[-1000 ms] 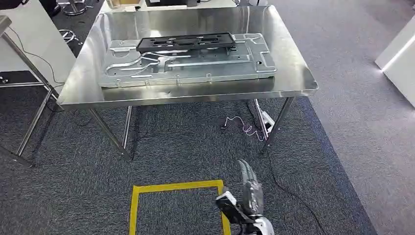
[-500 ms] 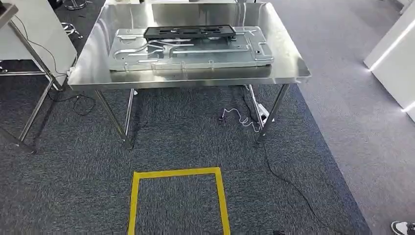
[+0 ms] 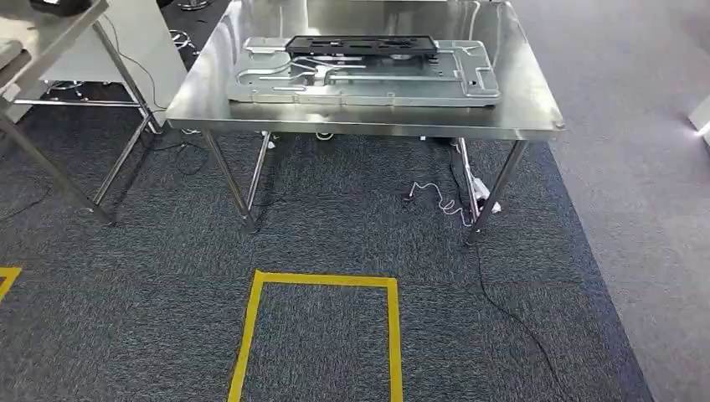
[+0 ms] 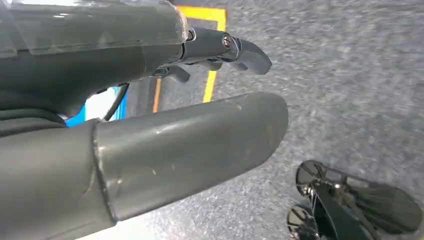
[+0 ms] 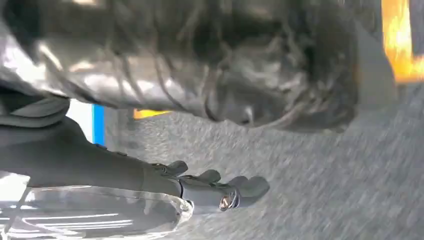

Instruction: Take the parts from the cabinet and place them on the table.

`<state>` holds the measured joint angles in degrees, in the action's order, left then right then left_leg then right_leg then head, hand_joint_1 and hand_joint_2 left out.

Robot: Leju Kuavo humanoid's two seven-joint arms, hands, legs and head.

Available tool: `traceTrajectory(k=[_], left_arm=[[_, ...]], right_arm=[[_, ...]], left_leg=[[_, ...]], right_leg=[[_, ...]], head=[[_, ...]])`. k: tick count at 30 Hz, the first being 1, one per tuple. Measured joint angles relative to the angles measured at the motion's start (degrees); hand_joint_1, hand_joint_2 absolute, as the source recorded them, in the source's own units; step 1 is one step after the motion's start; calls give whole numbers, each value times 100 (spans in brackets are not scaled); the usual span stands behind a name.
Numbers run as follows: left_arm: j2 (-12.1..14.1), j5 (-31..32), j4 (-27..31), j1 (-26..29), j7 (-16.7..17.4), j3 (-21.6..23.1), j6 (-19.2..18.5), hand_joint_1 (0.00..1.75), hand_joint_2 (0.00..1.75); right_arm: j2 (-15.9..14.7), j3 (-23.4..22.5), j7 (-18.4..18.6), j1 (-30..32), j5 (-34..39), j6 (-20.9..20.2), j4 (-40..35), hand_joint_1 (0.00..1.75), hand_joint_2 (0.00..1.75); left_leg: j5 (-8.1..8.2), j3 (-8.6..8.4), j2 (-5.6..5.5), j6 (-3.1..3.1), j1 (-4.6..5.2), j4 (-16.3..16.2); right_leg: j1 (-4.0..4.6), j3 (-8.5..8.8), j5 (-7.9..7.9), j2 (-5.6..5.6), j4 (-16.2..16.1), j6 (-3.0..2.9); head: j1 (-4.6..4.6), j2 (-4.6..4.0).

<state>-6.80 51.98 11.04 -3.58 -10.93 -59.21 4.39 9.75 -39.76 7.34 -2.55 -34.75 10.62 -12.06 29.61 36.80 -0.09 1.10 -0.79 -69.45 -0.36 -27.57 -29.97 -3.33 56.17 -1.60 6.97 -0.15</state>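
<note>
Left hand (image 4: 150,130) hangs over the carpet, fingers (image 4: 235,50) loosely apart, holding nothing. At top centre of the head view, the steel table (image 3: 536,117) carries a grey panel (image 3: 368,84) with a black part (image 3: 360,43) on it. Right hand (image 5: 165,185) hangs empty too, fingers out.

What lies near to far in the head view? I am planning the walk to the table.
Yellow tape square on the carpet → white cable on the floor → table front edge → grey metal panel → black frame on the panel's far side.
</note>
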Motion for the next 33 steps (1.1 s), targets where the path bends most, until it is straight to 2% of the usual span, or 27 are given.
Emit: traceTrajectory(k=[1, 2, 3, 4, 6, 7, 8, 9, 10, 11, 12, 13, 14, 16, 17, 18, 20, 22, 23, 24, 25, 27, 28, 29, 31, 32, 33], left_arm=[[0, 15, 0, 3, 0, 0, -2, 0, 0], [0, 28, 0, -3, 0, 0, -4, 0, 0], [0, 55, 0, -11, 0, 0, -11, 0, 0], [0, 61, 0, -6, 0, 2, -11, 0, 0], [2, 63, 0, 8, 11, 2, -13, 0, 0], [0, 63, 0, 12, 20, 2, -13, 0, 0], [-11, 63, 0, 14, 30, 2, -13, 0, 0], [-11, 63, 0, 6, 39, 0, -13, 0, 0], [-11, 65, 0, -3, 55, 0, -11, 0, 0], [-11, 65, 0, -6, 61, 0, -11, 0, 0], [-11, 65, 0, -3, 70, 0, -9, 0, 0], [-11, 65, 0, 3, 79, 0, -9, 0, 0], [-11, 65, 0, 6, 85, 0, -7, 0, 0], [-13, 65, 0, 2, 92, 0, -7, 0, 0], [-15, 65, 0, 1, 94, 0, -7, 0, 0], [-20, 65, 0, -11, 94, 0, -7, 0, 0], [-20, 65, 0, -17, 96, 0, -7, 0, 0], [-20, 65, 0, 4, 96, -2, -4, 0, 0], [-15, 65, 0, 7, 96, -2, -4, 0, 0], [-20, 65, 0, 6, 100, -2, -4, 0, 0], [-20, 65, 0, -4, 105, -2, -4, 0, 0], [-20, 65, 0, -17, 105, -2, -2, 0, 0], [-17, 65, 0, -9, 105, -2, -4, 0, 0], [-17, 65, 0, -1, 105, -2, -4, 0, 0], [-17, 68, 0, 21, 109, -2, -2, 0, 0], [-15, 70, 0, 16, 109, -2, 0, 0, 0], [-15, 83, 0, -5, 107, -2, 0, 0, 0]], right_arm=[[11, 0, -52, -8, -68, -151, 2, 0, 0], [22, 0, -102, -16, -142, -270, 4, 0, 0], [26, 2, -151, -9, -186, -332, 4, 0, 0], [33, 4, -166, -16, -216, -375, 15, 0, 0], [37, 13, -168, -56, -251, -421, 15, 0, 0], [37, 22, -168, -72, -258, -428, 13, 0, 0], [37, 33, -164, -65, -264, -432, 15, 0, 0], [37, 46, -159, -52, -269, -441, 15, 0, 0], [37, 52, -153, -36, -282, -447, 20, 0, 0], [37, 52, -137, -27, -291, -465, 24, 0, 0], [37, 55, -126, -22, -299, -478, 28, 0, 0], [37, 57, -127, -14, -317, -480, 33, 0, 0], [37, 57, -127, -9, -330, -482, 35, 0, 0], [37, 57, -129, -9, -343, -485, 39, 0, 0], [37, 57, -129, -3, -343, -485, 39, 0, 0], [35, 57, -127, 25, -343, -485, 50, 0, 0], [37, 61, -129, 5, -343, -487, 50, 0, 0], [37, 61, -129, -20, -343, -487, 50, 0, 0], [41, 61, -129, -19, -343, -487, 52, 0, 0], [41, 61, -129, -9, -343, -487, 50, 0, 0], [41, 61, -129, -2, -343, -487, 52, 0, 0], [41, 61, -129, 7, -343, -489, 55, 0, 0], [41, 61, -129, 7, -343, -489, 55, 0, 0], [41, 61, -129, 5, -343, -493, 57, 0, 0], [44, 61, -129, -7, -343, -498, 57, 0, 0], [44, 61, -127, -9, -343, -500, 57, 0, 0], [44, 61, -122, -6, -339, -515, 57, 0, 0]], left_leg=[[-163, -340, 68, -24, 1, 517], [-194, -646, 253, -62, 11, 1018], [-129, -738, 366, -113, 73, 1171], [-157, -682, 345, -162, 83, 1140], [-120, -632, 261, -206, 87, 1184], [-158, -640, 205, -264, 40, 1248], [-198, -665, 166, -302, 21, 1276], [-226, -640, 136, -351, 15, 1278], [-240, -607, 85, -370, 17, 1277], [-251, -585, 48, -384, 22, 1276], [-258, -567, -10, -385, 23, 1267], [-260, -559, -72, -383, 23, 1255], [-259, -561, -143, -382, 23, 1242], [-247, -568, -294, -365, 21, 1197], [-234, -553, -348, -342, 18, 1173], [-231, -512, -391, -295, 44, 1130], [-271, -427, -510, -203, 7, 1126], [-318, -415, -641, -114, 21, 1160], [-260, -387, -504, -115, 2, 1086], [-106, -296, -242, -87, 12, 872], [130, -107, -108, -49, 2, 469], [528, 326, -47, 4, -3, -462], [546, 415, -37, 14, -3, -666], [440, 368, -28, 13, -3, -587], [-48, -126, 21, -24, 3, 331], [-250, -417, 159, -60, 15, 859], [-168, -558, 415, -97, 63, 1156]], right_leg=[[0, -6, -8, -55, 22, 12], [8, -2, -21, -108, 47, 33], [35, -34, -29, -154, 76, 64], [51, -26, -31, -200, 76, 98], [53, -18, -22, -269, 65, 140], [85, -8, -36, -314, 70, 187], [41, -42, -129, -80, 180, 235], [28, -171, -336, 135, 435, 248], [5, -397, -608, 247, 901, 258], [-7, -605, -810, 282, 1338, 267], [-11, -795, -927, 297, 1715, 277], [-16, -882, -899, 304, 1877, 281], [-32, -823, -715, 309, 1729, 284], [-61, -416, -120, 384, 802, 271], [-76, -230, 84, 558, 334, 251], [-75, -209, -6, 851, 230, 236], [-56, -240, 7, 760, 224, 228], [-76, -224, 44, 637, 172, 162], [-112, -180, 75, 538, 131, 116], [-104, -175, 85, 496, 107, 76], [-89, -182, 86, 408, 108, 64], [-62, -192, 78, 233, 115, 53], [-55, -193, 76, 163, 119, 50], [-49, -189, 72, 94, 120, 48], [-43, -162, 53, -33, 123, 62], [-39, -140, 40, -87, 123, 75], [-5, -135, 20, -137, 127, 105]], head=[[0, 0], [0, 0], [0, 0], [7, 0], [7, 0], [4, 0], [4, 0], [9, 0], [4, 0], [4, 0], [4, 0], [4, 0], [7, 0], [4, 0], [4, 0], [4, 0], [4, 0], [4, 0], [4, 0], [-7, 0], [-7, 0], [-7, 0], [-9, 0], [-7, 0], [-9, 0], [-9, 0], [-7, 0]])
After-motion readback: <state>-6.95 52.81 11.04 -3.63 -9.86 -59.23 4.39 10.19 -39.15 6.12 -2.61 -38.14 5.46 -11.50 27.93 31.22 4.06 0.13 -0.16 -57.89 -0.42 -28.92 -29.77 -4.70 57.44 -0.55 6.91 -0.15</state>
